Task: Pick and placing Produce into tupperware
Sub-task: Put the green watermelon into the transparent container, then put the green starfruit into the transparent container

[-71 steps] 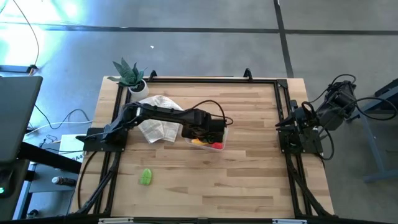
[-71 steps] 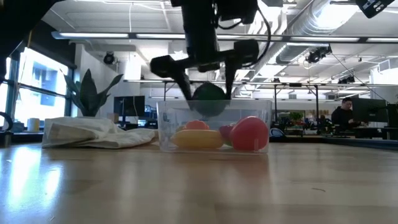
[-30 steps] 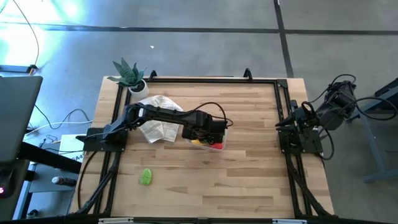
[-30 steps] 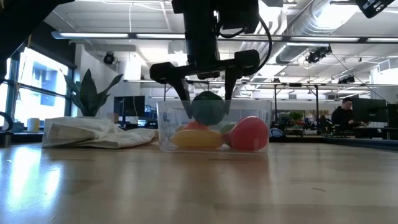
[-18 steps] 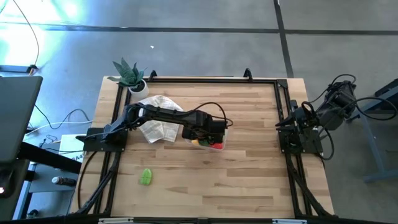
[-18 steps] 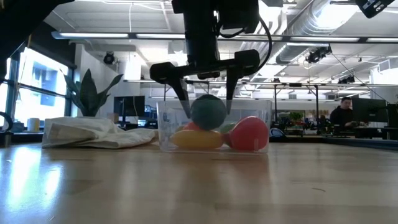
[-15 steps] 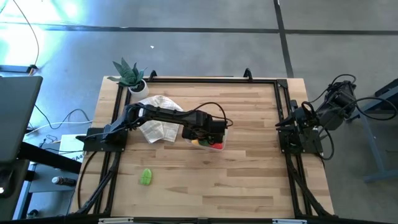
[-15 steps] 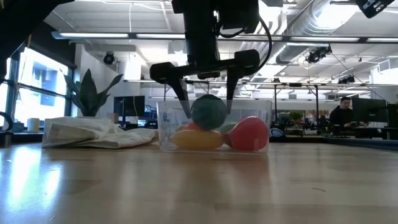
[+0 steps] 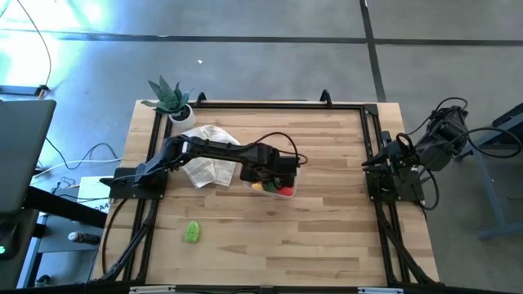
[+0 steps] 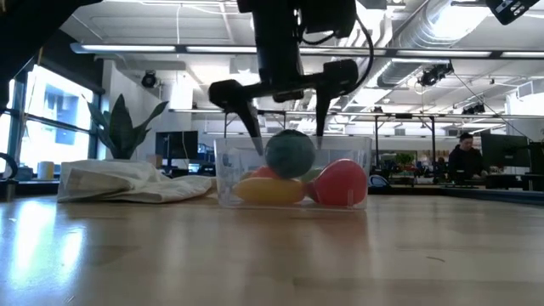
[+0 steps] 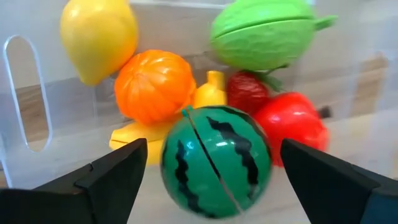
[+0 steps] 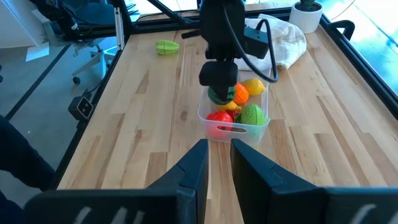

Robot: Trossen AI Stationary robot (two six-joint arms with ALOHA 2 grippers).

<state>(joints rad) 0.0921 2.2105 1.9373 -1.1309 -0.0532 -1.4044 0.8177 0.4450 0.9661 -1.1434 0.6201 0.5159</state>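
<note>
The tupperware [image 10: 225, 174] is a clear lidless box at mid-table [image 9: 292, 184]. It holds a lemon [image 11: 99, 34], an orange [image 11: 152, 84], a banana [image 10: 268, 189], a green fruit [image 11: 264, 31] and red pieces [image 11: 289, 121]. A striped watermelon [image 11: 214, 158] rests on top of these fruits [image 10: 289, 153]. My left gripper [image 10: 289, 138] hangs open over the box, one finger on either side of the watermelon with gaps showing [image 11: 212, 149]. My right gripper [image 12: 219, 149] waits slightly open at the table's right edge [image 9: 372, 163].
A light green produce piece [image 9: 192, 232] lies alone near the table's near left part. A crumpled white cloth [image 9: 208, 163] sits just left of the box, and a potted plant [image 9: 172, 98] stands at the far left corner. Bare wood lies to the right and near side.
My left gripper has let go of the watermelon. The watermelon has dropped a little and settled on the fruits in the tupperware. The gripper has then risen slightly above it, its fingers a bit wider apart.
</note>
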